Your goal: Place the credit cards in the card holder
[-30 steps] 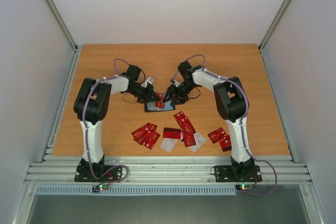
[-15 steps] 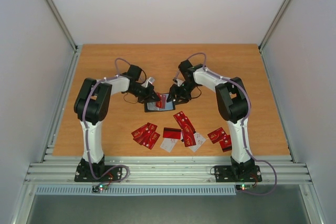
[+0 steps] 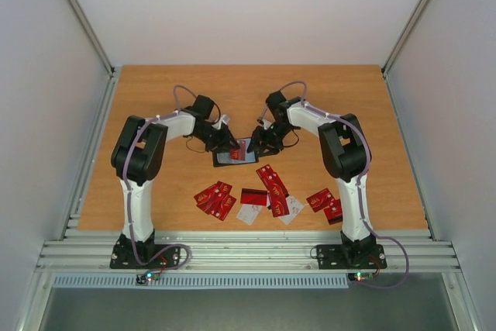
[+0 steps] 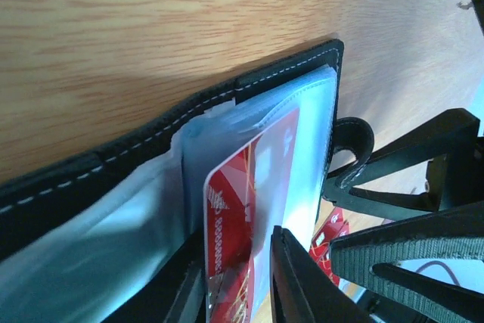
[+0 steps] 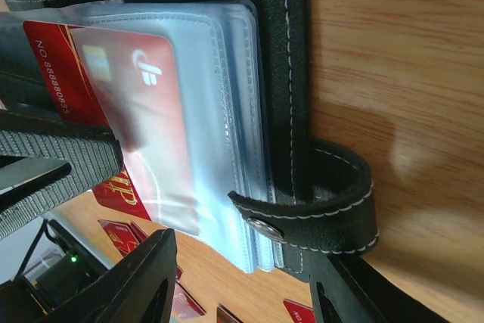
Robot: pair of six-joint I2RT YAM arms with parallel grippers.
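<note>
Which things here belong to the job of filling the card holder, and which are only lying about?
Belong to the job:
- card holder, lying open
- red card, partly in its clear pocket
- loose cards in front of it
- left claw and right claw, both at the holder

Not part of it:
- wooden table
- metal rails at its near edge

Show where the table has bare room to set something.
Bare: the far table strip beyond both arms, and the margins outside the left arm and right arm. Crowded: around the card holder and along the credit cards near the front edge.
</note>
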